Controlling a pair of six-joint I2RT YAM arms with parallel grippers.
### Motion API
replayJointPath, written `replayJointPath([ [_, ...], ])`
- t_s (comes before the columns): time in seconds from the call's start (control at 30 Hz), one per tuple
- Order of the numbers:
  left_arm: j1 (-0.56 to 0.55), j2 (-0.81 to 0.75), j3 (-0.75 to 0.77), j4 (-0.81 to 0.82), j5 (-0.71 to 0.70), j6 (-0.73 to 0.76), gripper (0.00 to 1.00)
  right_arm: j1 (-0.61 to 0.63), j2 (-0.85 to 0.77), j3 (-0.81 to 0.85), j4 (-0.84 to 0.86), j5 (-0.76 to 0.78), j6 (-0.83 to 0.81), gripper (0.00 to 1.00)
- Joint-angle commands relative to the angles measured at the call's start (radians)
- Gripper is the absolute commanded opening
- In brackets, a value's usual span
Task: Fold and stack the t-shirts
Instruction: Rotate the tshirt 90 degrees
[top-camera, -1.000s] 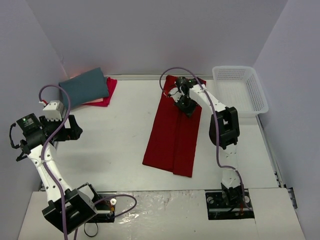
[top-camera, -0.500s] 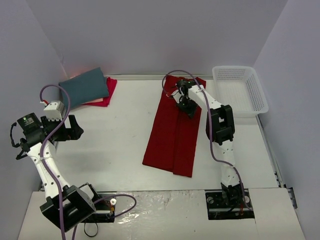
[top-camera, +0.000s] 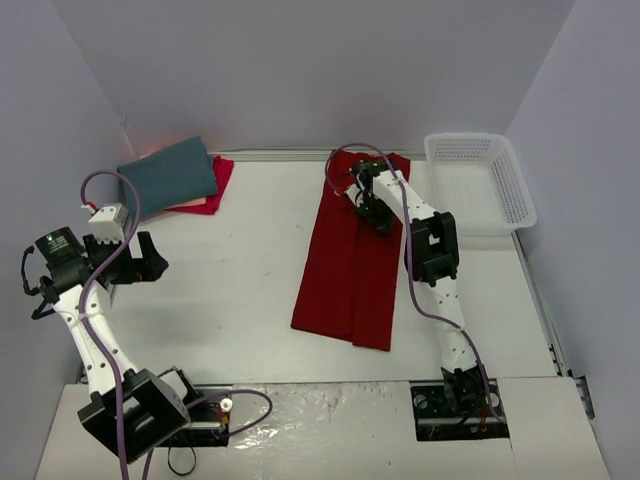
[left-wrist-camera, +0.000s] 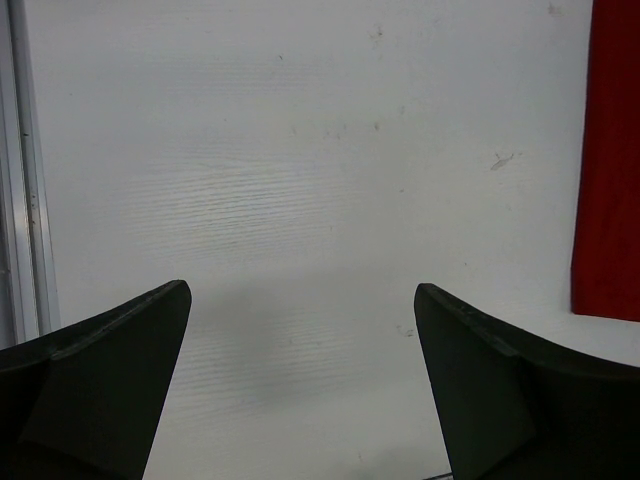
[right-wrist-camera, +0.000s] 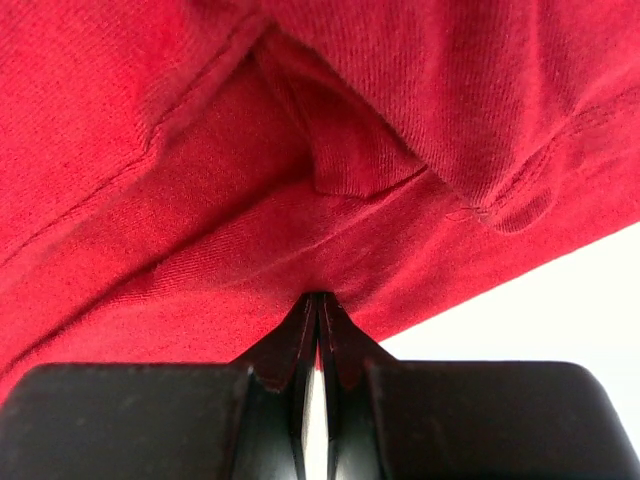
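The deep red t-shirt (top-camera: 350, 265) lies as a long strip folded lengthwise, running from the middle of the tabletop's (top-camera: 230, 280) far edge toward the near edge. The right gripper (top-camera: 378, 212) sits on its far end, jaws closed; the wrist view shows the fingertips (right-wrist-camera: 318, 298) meeting on a pinch of the cloth, so the shirt is judged to be held.

Change over the last second: the right arm's elbow has swung to the left, and the shirt's near end has shifted slightly right and toward the far edge. The cloth following the arm suggests a drag or lift of the far end, probably to straighten the strip or start the crosswise fold. That fold is not yet made.

The left gripper (top-camera: 140, 255) hangs over bare tabletop near the left edge, jaws wide apart, holding nothing, and has barely moved. The slate-teal t-shirt (top-camera: 170, 172) rests folded on the pinkish-red t-shirt (top-camera: 212, 190) in the far left corner, unchanged: 2 stacked, 1 remaining.
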Motion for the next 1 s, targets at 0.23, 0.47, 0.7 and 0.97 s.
replayJointPath([
  [0.23, 0.006, -0.015, 0.031, -0.011, 0.011, 0.019, 0.94, 0.063, 0.15, 0.091, 0.064, 0.162, -0.039, 0.0],
  [0.47, 0.006, -0.003, 0.031, -0.013, -0.008, 0.016, 0.94, 0.132, 0.176, 0.138, 0.13, 0.252, -0.07, 0.02],
  [0.7, 0.006, -0.003, 0.03, -0.008, -0.023, 0.016, 0.94, 0.207, 0.202, 0.166, 0.174, 0.285, -0.105, 0.03],
  [0.97, 0.006, 0.008, 0.03, -0.008, -0.024, 0.016, 0.94, 0.261, 0.22, 0.169, 0.2, 0.311, -0.132, 0.04],
])
